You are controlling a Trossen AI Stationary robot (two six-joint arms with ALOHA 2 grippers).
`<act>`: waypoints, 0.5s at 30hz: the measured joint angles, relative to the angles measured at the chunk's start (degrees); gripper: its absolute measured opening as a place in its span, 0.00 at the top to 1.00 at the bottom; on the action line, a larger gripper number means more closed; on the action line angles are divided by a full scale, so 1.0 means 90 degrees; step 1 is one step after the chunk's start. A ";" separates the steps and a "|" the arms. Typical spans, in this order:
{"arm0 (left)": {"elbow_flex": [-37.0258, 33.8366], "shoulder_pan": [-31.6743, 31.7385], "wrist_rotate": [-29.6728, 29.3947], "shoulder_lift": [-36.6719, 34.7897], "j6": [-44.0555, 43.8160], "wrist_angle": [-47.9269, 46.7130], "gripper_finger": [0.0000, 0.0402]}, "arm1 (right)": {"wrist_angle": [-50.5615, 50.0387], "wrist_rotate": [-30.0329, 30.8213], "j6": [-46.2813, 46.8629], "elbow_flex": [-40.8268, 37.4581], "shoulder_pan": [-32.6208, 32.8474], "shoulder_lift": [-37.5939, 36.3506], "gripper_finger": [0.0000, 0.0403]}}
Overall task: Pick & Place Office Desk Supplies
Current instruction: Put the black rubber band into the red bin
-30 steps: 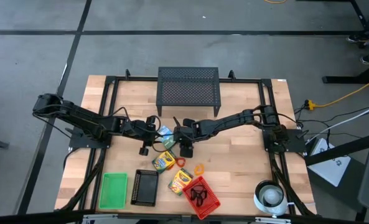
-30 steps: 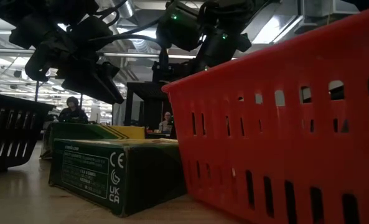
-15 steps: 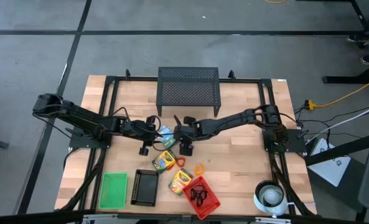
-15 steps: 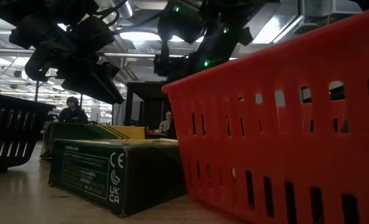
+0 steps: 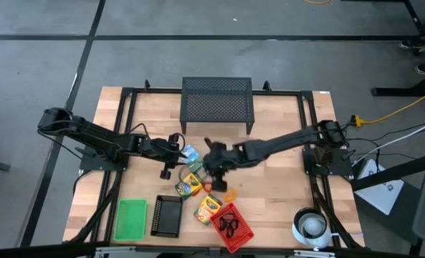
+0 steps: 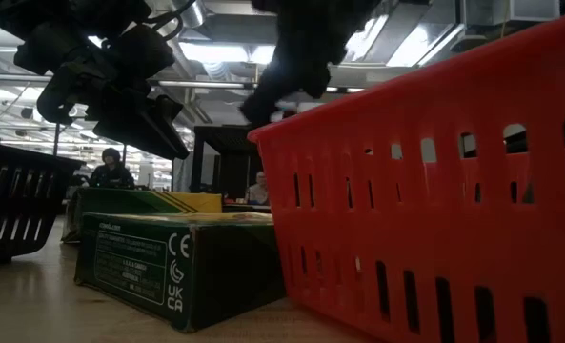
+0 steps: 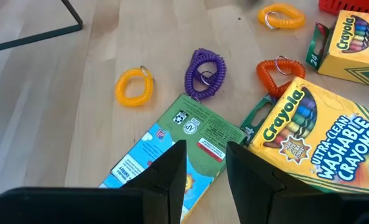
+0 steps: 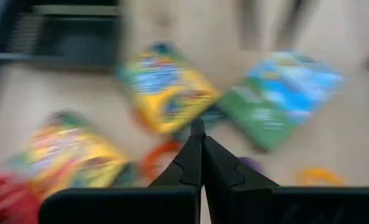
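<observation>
Jaws, right gripper [image 8: 198, 134]: pressed fully together, nothing held; poised at mid-table above the cluster of supplies. Jaws, left gripper [image 7: 206, 155]: parted by a moderate gap, nothing held; poised just left of the same cluster.

Table [image 5: 284, 186]: wooden top, framed in black.
Black mesh stand [image 5: 216, 104]: placed at the far edge, centre.
Red basket [image 5: 231, 222]: at the near edge, with black scissors seen inside.
Green tray [image 5: 130, 218] and black tray [image 5: 167, 216]: side by side, near left.
White roll [image 5: 312, 225]: near right corner.
Green-and-blue box [image 7: 172, 155]: laid flat, directly beyond the left fingers.
Crayon box [image 7: 308, 137]: touching that box on its near side; a second crayon box [image 7: 352, 37] lies nearer the red basket.
Purple ring [image 7: 205, 71], yellow ring [image 7: 134, 86], orange ring [image 7: 280, 68]: scattered just beside the boxes, close to both grippers.

Risk, judged: with the right jaws closed on nothing, any descent would push a box or ring aside rather than grasp it. A collision is also possible, since both grippers are crowded over one small cluster.

Position relative to jaws: the first crayon box and orange ring lie just below the right fingers; no item is between either pair.
</observation>
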 joint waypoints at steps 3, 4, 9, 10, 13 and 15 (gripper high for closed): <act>0.0000 -0.0002 0.0001 0.0000 0.0000 0.0002 0.72 | -0.0021 -0.0613 0.0077 0.0000 0.0346 -0.0058 1.00; 0.0000 -0.0002 0.0001 0.0000 0.0000 0.0002 0.72 | -0.0011 -0.0800 0.0137 0.0000 0.0455 -0.0058 1.00; 0.0000 0.0000 0.0001 0.0000 0.0000 0.0002 0.72 | -0.0028 -0.1264 0.0765 0.0000 0.1015 -0.0047 1.00; 0.0000 0.0000 0.0001 0.0000 0.0000 0.0004 0.72 | -0.0038 -0.1267 0.0895 0.0000 0.1129 -0.0039 1.00; 0.0000 0.0000 0.0001 0.0000 0.0000 0.0004 0.72 | -0.0054 -0.1320 0.1255 0.0000 0.1421 -0.0034 1.00; 0.0000 -0.0002 0.0003 0.0000 -0.0001 0.0004 0.72 | -0.0054 -0.1377 0.1440 0.0000 0.1614 -0.0034 1.00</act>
